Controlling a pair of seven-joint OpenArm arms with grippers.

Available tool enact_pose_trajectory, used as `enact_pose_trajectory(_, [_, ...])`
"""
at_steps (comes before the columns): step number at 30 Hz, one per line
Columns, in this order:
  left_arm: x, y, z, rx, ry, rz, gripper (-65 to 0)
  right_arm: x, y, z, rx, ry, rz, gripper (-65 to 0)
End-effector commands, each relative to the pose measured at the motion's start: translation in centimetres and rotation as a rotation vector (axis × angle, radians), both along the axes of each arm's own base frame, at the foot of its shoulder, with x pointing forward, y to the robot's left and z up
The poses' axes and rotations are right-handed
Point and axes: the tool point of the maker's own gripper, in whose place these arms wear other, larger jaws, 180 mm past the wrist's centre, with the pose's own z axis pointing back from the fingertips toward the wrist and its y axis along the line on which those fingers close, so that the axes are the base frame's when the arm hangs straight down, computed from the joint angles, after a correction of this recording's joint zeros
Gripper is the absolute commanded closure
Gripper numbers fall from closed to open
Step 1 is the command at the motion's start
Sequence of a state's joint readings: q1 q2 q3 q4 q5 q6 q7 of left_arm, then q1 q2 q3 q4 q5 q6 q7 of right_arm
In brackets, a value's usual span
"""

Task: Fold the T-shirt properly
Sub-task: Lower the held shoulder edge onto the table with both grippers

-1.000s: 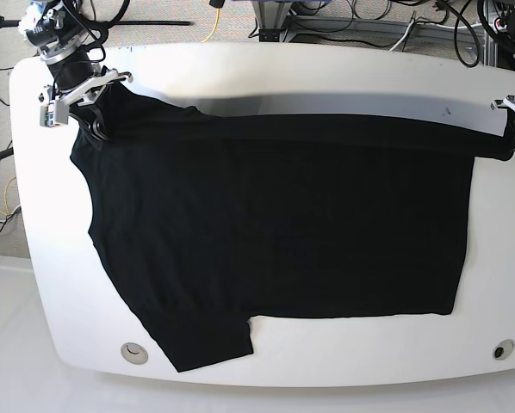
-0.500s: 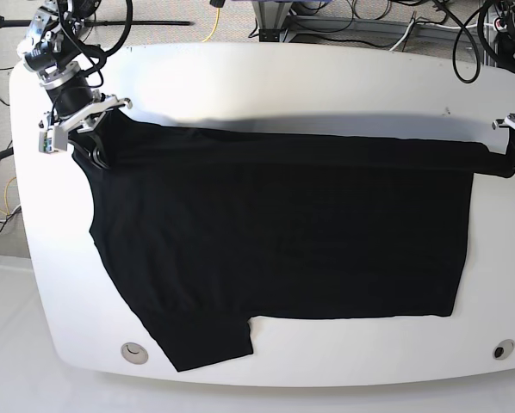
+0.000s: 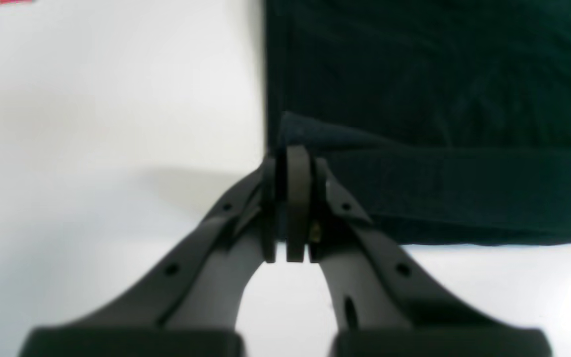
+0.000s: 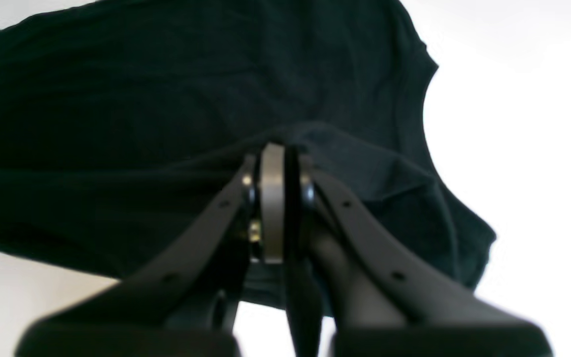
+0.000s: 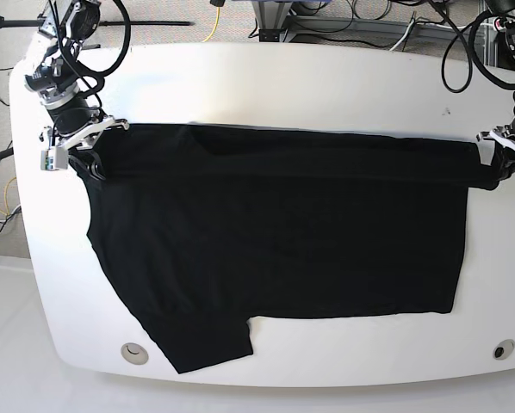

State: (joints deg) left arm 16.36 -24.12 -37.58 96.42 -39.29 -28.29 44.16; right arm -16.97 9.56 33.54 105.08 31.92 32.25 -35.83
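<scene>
T-shirt [image 5: 275,232]: black, plain side up, spread across the white table [image 5: 266,77]. Body runs left to right; one sleeve lies flat at the near left, toward the table's near edge.

Far edge [image 5: 292,142]: lifted and doubled toward the near side as a long band, drawn straight between the two grippers. Judged purpose: carrying the far portion over the body to make a lengthwise fold.

Right gripper [image 5: 85,159]: at the left end of the band in the base view. Jaws narrow, clamped on cloth at the shoulder or collar area. In the right wrist view the right gripper [image 4: 273,163] has the fabric tented up to the fingertips, with the rest of the shirt spread beyond it.

Left gripper [image 5: 490,168]: at the right end of the band in the base view. Jaws narrow, pinching the corner at the hem. In the left wrist view the left gripper [image 3: 293,158] meets the cloth exactly at its corner; bare table lies to the left of it, shirt to the right and beyond.

Hold rationale: both ends gripped level, so the band hangs taut and the fold line can stay parallel to the near edge.

Shirt relative to grippers: pinched between both sets of jaws; main body lies on the near side of both, flat on the table.

Risk (judgement): uneven travel would skew the fold.
</scene>
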Motion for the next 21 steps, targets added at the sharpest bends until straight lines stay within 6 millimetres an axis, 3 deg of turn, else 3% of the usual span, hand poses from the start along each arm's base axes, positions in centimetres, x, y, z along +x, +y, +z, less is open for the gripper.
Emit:
enact_pose_trajectory(1, [0.8, 0.5, 1.4, 0.041, -0.036, -0.002, 0.0, 1.2, -0.6, 1.4, -0.012, -0.057, -0.002, 0.0])
enact_pose_trajectory(10, [2.0, 0.3, 1.2, 0.089, -0.039, -0.013, 0.0, 3.2, -0.4, 1.0, -0.008, -0.057, 0.020, 0.0])
enact_pose_trajectory(21, [3.9, 2.3, 1.4, 0.090, -0.069, 0.041, 0.0, 5.4, -0.2, 0.9, -0.028, -0.066, 0.043, 0.0])
